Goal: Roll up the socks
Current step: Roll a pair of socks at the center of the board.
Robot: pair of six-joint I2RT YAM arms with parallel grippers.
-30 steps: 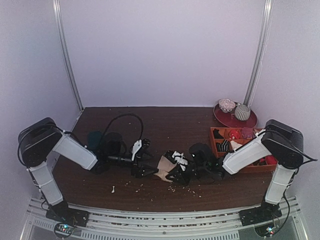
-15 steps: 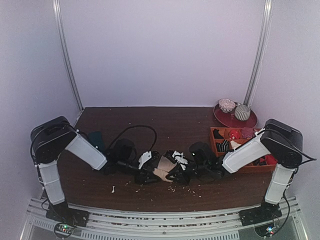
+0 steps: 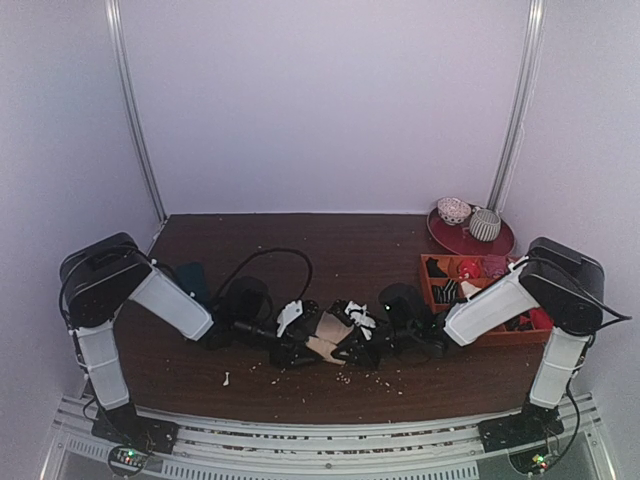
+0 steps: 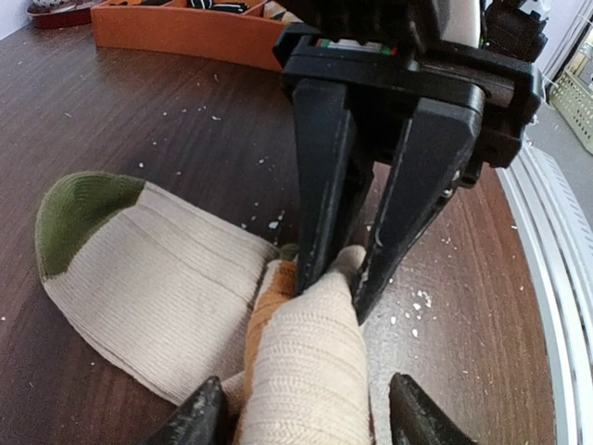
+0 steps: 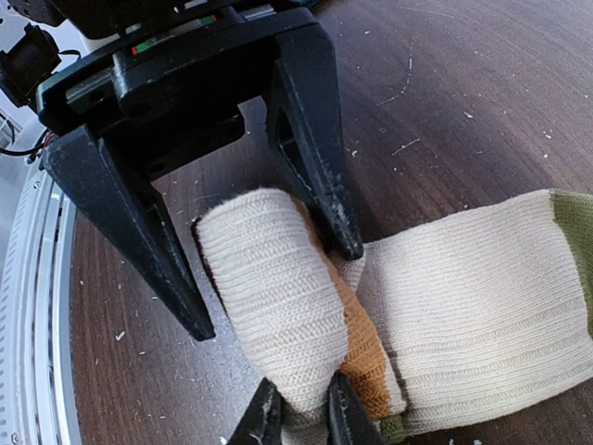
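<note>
I am pinching the socks (image 5: 278, 306) in my right pincer (image 5: 298, 419), narrowed onto the partly rolled cream bundle. My left pincer (image 4: 306, 422) is straddling it, spread wide, near-centre on the table (image 3: 340, 250).

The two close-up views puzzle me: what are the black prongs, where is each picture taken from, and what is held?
These are two robot arms at a table. The wide picture looks down from above and behind them; each close-up comes from a camera on one wrist. The black prongs are gripper fingers. The right gripper is pinched shut on the rolled end of the socks, cream knit with an orange stripe and an olive-green end. The left gripper is open, its fingers straddling the roll. Farther right sit an orange tray of other bundles and a red plate.
</note>
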